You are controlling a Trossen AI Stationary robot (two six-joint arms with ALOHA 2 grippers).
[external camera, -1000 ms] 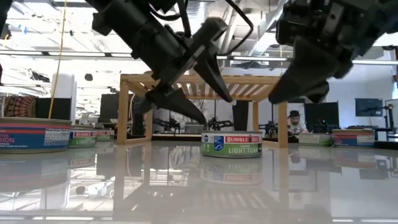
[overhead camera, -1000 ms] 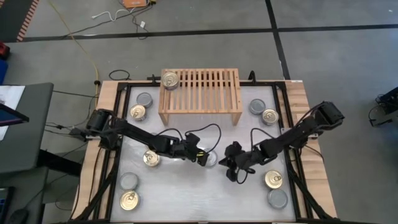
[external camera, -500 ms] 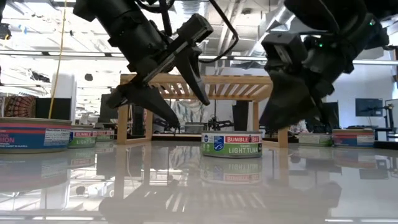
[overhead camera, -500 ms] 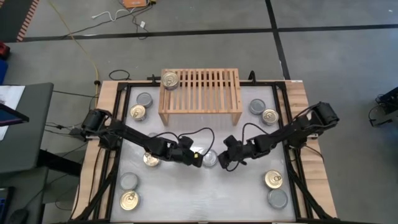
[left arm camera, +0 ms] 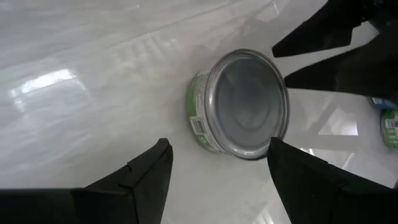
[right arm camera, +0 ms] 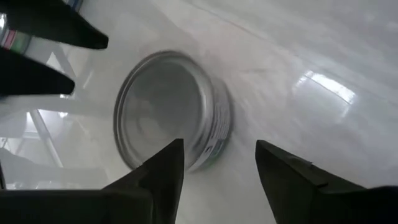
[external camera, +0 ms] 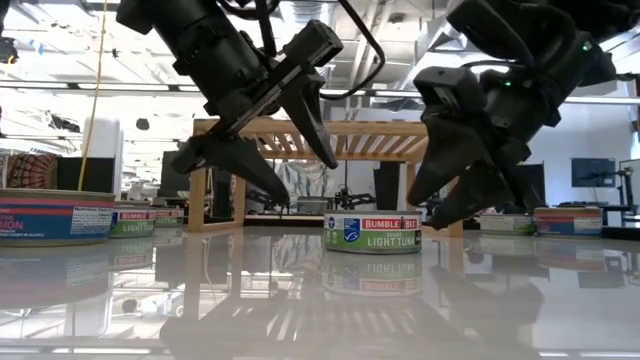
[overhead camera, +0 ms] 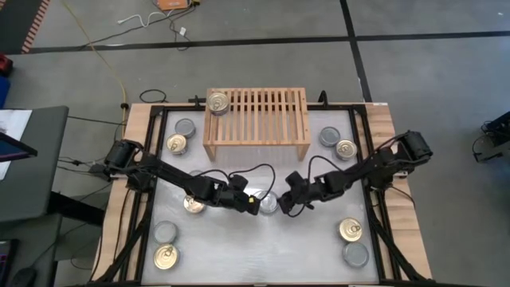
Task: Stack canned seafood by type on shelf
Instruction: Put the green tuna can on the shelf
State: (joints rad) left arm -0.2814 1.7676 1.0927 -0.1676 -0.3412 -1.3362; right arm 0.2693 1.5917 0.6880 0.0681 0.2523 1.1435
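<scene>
So the plain-topped tuna can [external camera: 372, 232] sits flat mid-worktop, in front of the shelf [overhead camera: 256, 122], squeezed between both arms: left tool [external camera: 283, 152] spread and empty on one side, right tool [external camera: 446, 180] just as near on the other, also spread, holding nothing. Glossy white worktop [overhead camera: 263, 247], office room behind.

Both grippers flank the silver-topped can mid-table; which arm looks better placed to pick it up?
Close call; probably the right. The right gripper hangs open, low beside the silver-topped can; the left gripper, also open, sits higher above it.
</scene>
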